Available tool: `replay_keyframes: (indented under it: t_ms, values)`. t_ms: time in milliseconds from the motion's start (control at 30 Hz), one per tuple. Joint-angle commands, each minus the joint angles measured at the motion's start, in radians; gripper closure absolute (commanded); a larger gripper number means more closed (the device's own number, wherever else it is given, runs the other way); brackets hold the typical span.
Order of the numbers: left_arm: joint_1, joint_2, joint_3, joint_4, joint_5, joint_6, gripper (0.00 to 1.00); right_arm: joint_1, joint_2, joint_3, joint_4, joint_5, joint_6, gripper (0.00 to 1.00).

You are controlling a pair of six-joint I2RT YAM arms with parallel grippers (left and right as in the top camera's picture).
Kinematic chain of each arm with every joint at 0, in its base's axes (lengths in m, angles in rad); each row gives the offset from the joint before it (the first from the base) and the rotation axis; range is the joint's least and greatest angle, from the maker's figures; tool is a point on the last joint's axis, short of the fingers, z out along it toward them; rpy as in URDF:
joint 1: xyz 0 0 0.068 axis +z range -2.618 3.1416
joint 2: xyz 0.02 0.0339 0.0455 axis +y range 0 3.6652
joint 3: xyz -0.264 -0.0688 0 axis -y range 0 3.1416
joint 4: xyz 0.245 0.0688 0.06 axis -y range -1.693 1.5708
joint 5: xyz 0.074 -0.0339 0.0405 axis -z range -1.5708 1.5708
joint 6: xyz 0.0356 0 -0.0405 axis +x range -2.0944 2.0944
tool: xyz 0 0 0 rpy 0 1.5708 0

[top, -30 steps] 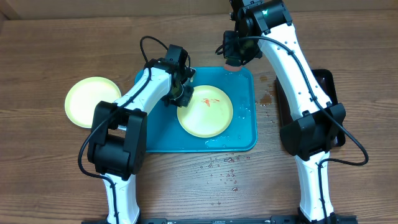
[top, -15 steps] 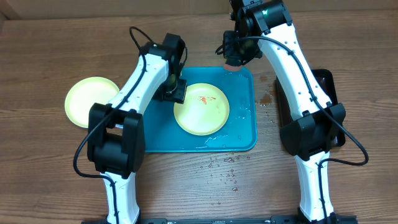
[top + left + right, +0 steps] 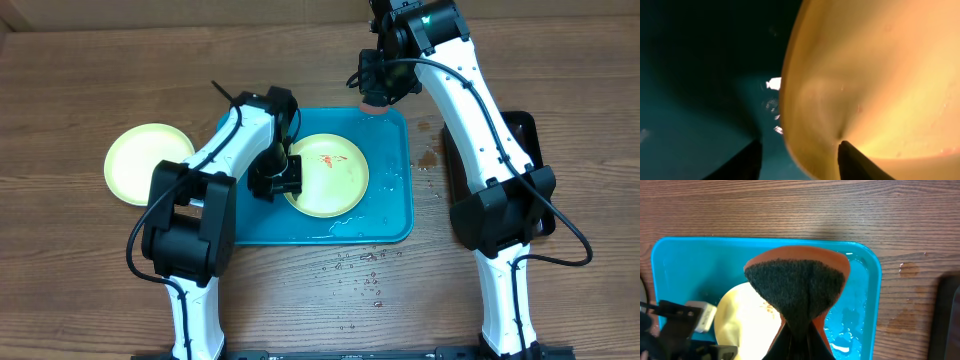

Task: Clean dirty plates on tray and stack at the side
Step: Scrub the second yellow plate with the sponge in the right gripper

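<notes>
A yellow-green plate (image 3: 330,175) with a red-orange smear lies on the turquoise tray (image 3: 390,210). My left gripper (image 3: 276,176) is low at the plate's left rim. In the left wrist view the gripper (image 3: 801,143) is open, with the plate's rim (image 3: 805,115) between its jaws: one finger on the tray side, one over the plate. My right gripper (image 3: 375,85) is shut on an orange sponge (image 3: 797,282) with a dark scouring face, held above the tray's far edge. A second yellow-green plate (image 3: 148,163) lies on the table to the left. The pale blue-white plate is not in view.
A narrow black tray (image 3: 527,150) sits behind the right arm at the table's right. Water drops (image 3: 362,270) are scattered on the wood in front of the turquoise tray, and water pools on the tray's right side (image 3: 850,325).
My left gripper moved from the plate's far-left side toward the front, down to its left rim. The plate shifted slightly left. The right arm and sponge have not moved.
</notes>
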Motion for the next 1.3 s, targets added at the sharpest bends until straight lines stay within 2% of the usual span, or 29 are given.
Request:
replay_keyframes:
  t_ms: [0,133,167,200,433,733,1033,1267]
  values:
    - [-0.008,0.004,-0.021,0.023,0.050,-0.038,0.58,-0.002,-0.027,0.021,0.006,-0.002,-0.007,0.96]
    - [-0.008,0.004,-0.021,0.048,0.039,-0.035,0.79,-0.002,-0.026,0.020,0.006,-0.002,-0.007,0.96]
    - [-0.005,0.004,-0.021,0.063,0.030,-0.029,0.90,-0.002,-0.026,0.019,0.005,-0.002,-0.007,0.96]
    - [-0.001,0.004,-0.021,0.079,0.020,-0.020,0.96,-0.002,-0.026,0.015,0.005,-0.003,-0.007,0.96]
    - [0.030,0.004,-0.021,0.207,-0.095,0.158,0.96,0.000,-0.025,-0.098,0.018,-0.074,-0.056,0.96]
    - [0.053,0.004,-0.021,0.269,-0.106,0.150,0.96,0.038,-0.026,-0.351,0.109,-0.131,-0.060,0.96]
    - [0.053,0.004,-0.021,0.266,-0.063,0.151,0.96,0.091,-0.026,-0.609,0.359,-0.136,-0.055,0.96]
    - [0.055,0.004,-0.021,0.245,-0.056,0.155,0.96,0.091,-0.026,-0.753,0.526,-0.112,0.055,0.96]
